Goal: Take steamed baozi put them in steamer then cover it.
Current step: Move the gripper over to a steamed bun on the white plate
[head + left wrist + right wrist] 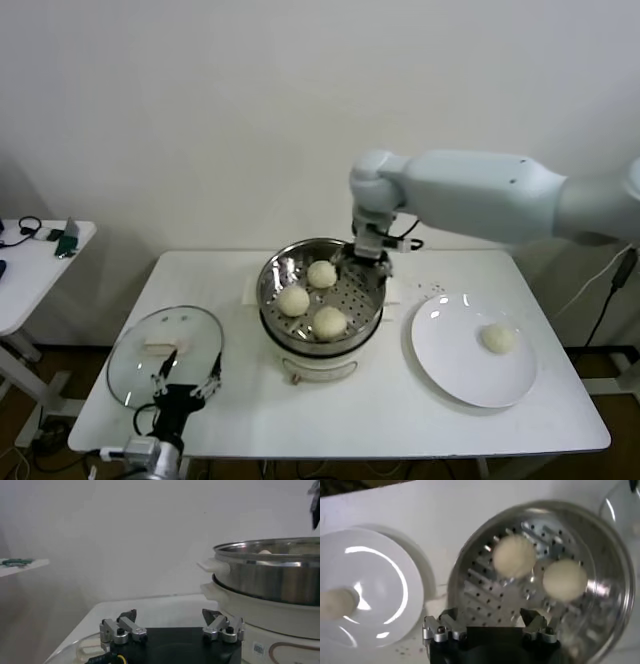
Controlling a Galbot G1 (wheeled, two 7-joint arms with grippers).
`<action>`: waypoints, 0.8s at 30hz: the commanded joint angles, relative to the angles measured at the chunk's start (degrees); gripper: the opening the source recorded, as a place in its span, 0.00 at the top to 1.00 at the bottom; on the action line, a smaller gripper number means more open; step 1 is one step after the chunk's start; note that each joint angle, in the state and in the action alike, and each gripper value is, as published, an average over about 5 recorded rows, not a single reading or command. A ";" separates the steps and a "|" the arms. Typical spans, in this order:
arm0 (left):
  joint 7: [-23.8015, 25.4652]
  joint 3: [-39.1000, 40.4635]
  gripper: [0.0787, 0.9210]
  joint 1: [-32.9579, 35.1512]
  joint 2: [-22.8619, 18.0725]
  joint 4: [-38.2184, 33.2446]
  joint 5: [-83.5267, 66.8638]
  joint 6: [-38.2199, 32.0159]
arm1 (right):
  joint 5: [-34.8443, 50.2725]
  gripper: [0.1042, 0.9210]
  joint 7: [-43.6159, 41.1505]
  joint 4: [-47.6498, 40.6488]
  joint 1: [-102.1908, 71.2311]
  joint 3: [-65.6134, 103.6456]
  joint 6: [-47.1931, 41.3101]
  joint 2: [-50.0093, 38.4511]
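White table (400, 420), 3 baozi (329, 321) in steamer (275, 268), right claw (369, 258) apart above, left claw (186, 384) apart beside glass lid (140, 365)

white table (400, 420) carries steamer (320, 345), plate (450, 365), glass lid (165, 350), perhaps flat.

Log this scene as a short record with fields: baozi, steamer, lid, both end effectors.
baozi in steamer: three
baozi on plate: one, on white plate
steamer: uncovered
lid: glass lid flat on table, left of steamer
right end effector: open and empty, above steamer's far rim
left end effector: open, near lid's front edge
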 commanded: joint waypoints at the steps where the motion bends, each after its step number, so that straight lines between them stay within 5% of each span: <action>1: 0.05 0.13 0.12 -0.34 0.58 0.15 -0.01 0.02 | 15.99 0.12 1.29 2.71 6.68 -6.96 -21.83 -16.46; 10: 0.05 0.24 0.12 -0.92 1.72 0.28 -0.57 0.26 | 6.18 0.12 4.87 10.38 0.17 -6.25 -33.34 -32.60; 24: -0.07 -0.84 0.12 0.12 1.69 -0.49 -0.51 0.82 | -4.69 0.12 3.80 -3.13 -30.40 17.11 -27.64 -37.23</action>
